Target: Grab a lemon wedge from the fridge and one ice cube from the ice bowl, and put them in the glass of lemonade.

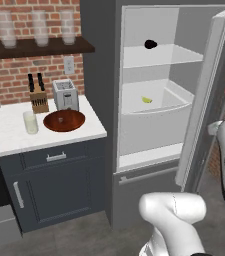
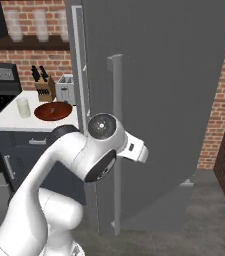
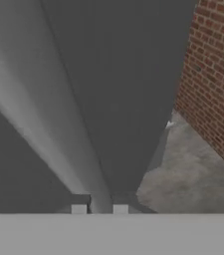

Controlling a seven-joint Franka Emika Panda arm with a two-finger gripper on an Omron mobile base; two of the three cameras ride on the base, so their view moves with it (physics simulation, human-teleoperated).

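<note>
Fridge (image 1: pixel 101 100) door swung open, arm bent alongside, end effector (image 3: pixel 99 209) clamped on door handle (image 2: pixel 116 125)

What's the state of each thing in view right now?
fridge: door swung open, white shelves exposed.
lemon wedge: lying in the lower fridge bin, untouched.
ice bowl: upright on the counter beside the toaster.
glass of lemonade: upright, filled, left of the bowl.
tool: fingers on either side of the door's bar handle.

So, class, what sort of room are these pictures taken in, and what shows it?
A home kitchen, most likely: an open fridge with white shelves, a toaster and knife block on a white counter, brick walls behind.
</note>
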